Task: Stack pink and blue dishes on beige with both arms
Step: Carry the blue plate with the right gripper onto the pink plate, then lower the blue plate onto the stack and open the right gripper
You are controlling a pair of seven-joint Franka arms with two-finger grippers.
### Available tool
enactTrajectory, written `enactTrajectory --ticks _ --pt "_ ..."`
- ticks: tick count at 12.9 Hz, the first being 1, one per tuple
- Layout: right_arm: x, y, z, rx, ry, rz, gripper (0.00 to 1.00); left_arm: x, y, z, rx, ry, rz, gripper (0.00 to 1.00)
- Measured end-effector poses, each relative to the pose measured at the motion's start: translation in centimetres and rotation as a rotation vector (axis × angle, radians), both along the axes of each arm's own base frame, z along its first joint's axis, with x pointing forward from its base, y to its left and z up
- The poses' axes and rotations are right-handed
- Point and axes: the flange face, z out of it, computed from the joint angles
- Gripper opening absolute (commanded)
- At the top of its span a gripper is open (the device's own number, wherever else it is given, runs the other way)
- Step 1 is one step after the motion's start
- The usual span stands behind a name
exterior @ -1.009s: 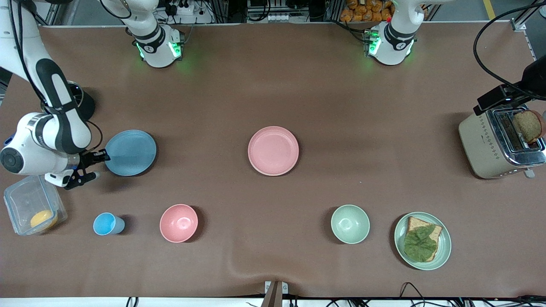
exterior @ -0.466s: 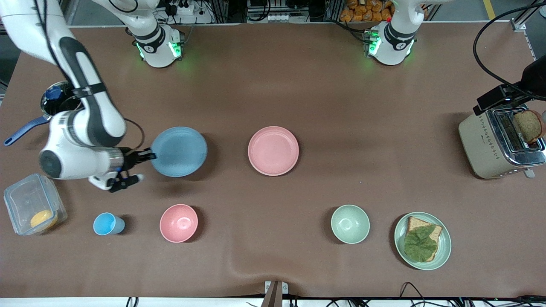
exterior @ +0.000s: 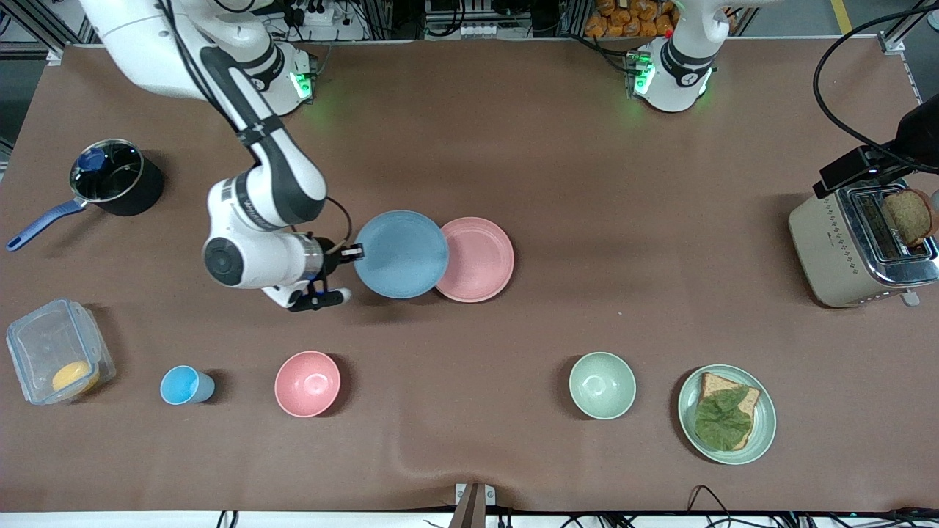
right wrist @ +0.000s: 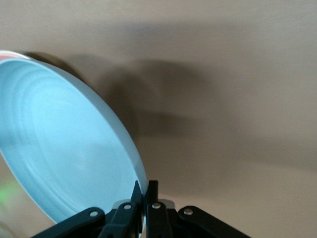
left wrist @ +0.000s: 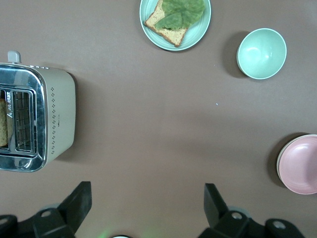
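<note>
the right gripper (exterior: 351, 254) pinches the rim of the blue plate (exterior: 401, 254) and holds it up, partly over the pink plate (exterior: 477, 259) at its 9 o'clock. this looks like the stacking step; next the blue plate needs centring, then lowering. the left gripper (left wrist: 148, 208) waits wide open near the toaster (left wrist: 37, 119), holding nothing.

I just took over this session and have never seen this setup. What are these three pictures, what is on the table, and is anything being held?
Two white robot arms work at a brown table. The wide picture looks down from across the table; the other two come from cameras on the arms' wrists. The right gripper is shut on the rim of the blue plate, carrying it over the edge of the pink plate. The left gripper hangs open and empty above the table, waiting. Also there: a toaster, pot, pink bowl and green bowl.
</note>
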Motion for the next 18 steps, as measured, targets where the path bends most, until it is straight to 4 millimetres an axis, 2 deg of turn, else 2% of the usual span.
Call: enactTrajectory --ticks 2,4,9,13,18 --pt "-0.2 2.6 -1.1 0.013 0.028 -0.056 0.00 0.0 0.0 0.0 0.000 0.000 0.000 1.00" --pt "-0.3 4.2 -1.7 0.012 0.042 -0.071 0.00 0.0 0.0 0.0 0.000 0.000 0.000 1.00" --pt "-0.8 5.9 -2.7 0.017 0.037 -0.066 0.00 0.0 0.0 0.0 0.000 0.000 0.000 1.00" --pt "-1.8 9.0 -3.0 0.017 0.029 -0.043 0.00 0.0 0.0 -0.1 0.000 0.001 0.000 1.00" --pt "-1.4 9.6 -3.5 0.020 0.017 -0.052 0.00 0.0 0.1 -0.9 0.000 0.019 0.002 1.00"
